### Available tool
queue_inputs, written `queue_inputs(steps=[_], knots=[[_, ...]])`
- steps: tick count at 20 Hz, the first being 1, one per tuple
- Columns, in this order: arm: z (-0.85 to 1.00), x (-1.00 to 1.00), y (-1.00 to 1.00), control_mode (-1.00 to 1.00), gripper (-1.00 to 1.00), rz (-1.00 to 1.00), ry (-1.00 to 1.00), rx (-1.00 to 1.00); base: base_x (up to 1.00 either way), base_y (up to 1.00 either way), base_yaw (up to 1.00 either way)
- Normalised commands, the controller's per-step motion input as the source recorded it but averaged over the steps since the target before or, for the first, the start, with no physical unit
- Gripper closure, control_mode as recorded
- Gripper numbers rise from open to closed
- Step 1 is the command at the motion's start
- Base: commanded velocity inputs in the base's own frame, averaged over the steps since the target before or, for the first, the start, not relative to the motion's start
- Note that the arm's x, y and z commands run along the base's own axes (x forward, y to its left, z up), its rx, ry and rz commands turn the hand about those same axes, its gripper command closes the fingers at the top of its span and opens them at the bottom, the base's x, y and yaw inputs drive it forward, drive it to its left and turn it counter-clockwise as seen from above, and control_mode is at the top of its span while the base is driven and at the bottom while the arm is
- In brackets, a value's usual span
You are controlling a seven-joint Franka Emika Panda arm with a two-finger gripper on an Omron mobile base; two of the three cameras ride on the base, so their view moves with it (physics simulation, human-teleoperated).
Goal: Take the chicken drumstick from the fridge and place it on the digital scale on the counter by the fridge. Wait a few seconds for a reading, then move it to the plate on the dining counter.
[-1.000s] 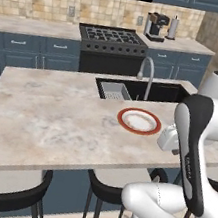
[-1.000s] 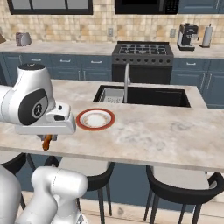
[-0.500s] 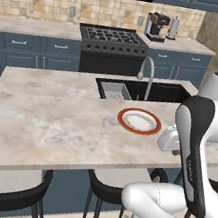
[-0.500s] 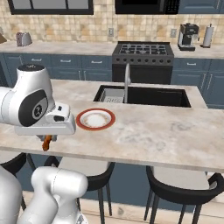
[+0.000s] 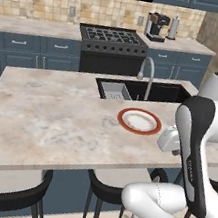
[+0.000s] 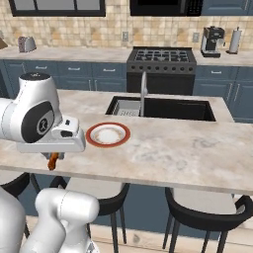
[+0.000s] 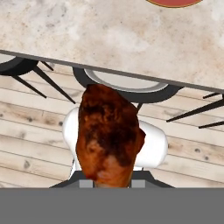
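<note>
The chicken drumstick [image 7: 109,135] is orange-brown and fills the middle of the hand view, with my gripper shut on it. From the right base view the drumstick [image 6: 53,161] hangs under my gripper [image 6: 56,156], just off the near edge of the dining counter [image 6: 188,153]. The plate [image 6: 108,134], white with a red-orange rim, lies on that top a short way right of my hand. In the left base view the plate [image 5: 139,121] sits left of my arm. A sliver of the plate [image 7: 175,2] touches the hand view's top edge. The fridge and digital scale are out of view.
Black stools [image 5: 9,197] [image 6: 207,215] stand under the island's near edge, and one stool [image 7: 131,83] is right below my hand. A sink [image 6: 163,107] with a faucet [image 6: 143,91] lies behind the plate. A stove [image 5: 114,36] and a coffee maker [image 5: 157,27] line the back wall.
</note>
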Motion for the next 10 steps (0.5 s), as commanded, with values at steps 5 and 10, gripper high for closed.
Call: queue_inputs(steps=[5,10], knots=[[0.00,0.31,-0.08,-1.00,1.00,0.00,0.00,0.00,0.00,0.00,0.00],[-0.04,0.88,-0.07,-1.00,1.00,-0.06,0.00,0.00,0.00,0.00,0.00]])
